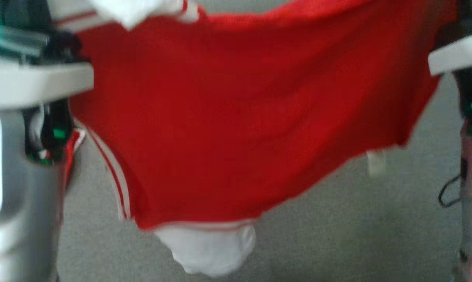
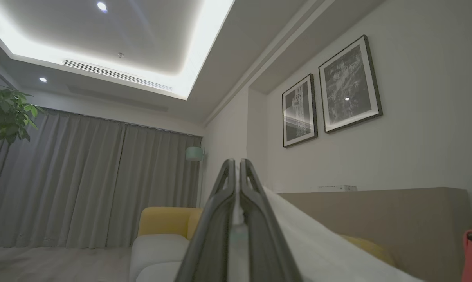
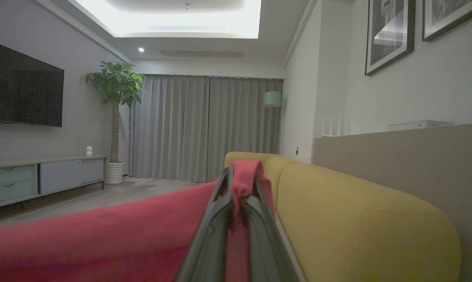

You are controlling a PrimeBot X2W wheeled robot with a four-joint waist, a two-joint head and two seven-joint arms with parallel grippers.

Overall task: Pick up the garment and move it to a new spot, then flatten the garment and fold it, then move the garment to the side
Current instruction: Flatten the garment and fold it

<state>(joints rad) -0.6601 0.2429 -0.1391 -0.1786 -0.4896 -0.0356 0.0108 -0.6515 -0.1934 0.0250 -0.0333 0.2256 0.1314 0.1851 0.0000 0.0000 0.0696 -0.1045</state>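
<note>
Holds the red garment (image 1: 236, 117) up in the air, stretched wide between both arms above the grey surface (image 1: 357, 235). Clenches left gripper (image 2: 237, 168) on its white edge, right gripper (image 3: 240, 184) on a red fold, beside the yellow sofa (image 3: 357, 203).

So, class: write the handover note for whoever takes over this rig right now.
Left gripper: jaws shut on a white part of the garment.
Right gripper: jaws shut on a red edge.
Garment: lifted, hanging spread between both arms above the grey surface.
Done: pickup.
Left: set it down at the new spot, flatten, fold, move aside.
</note>
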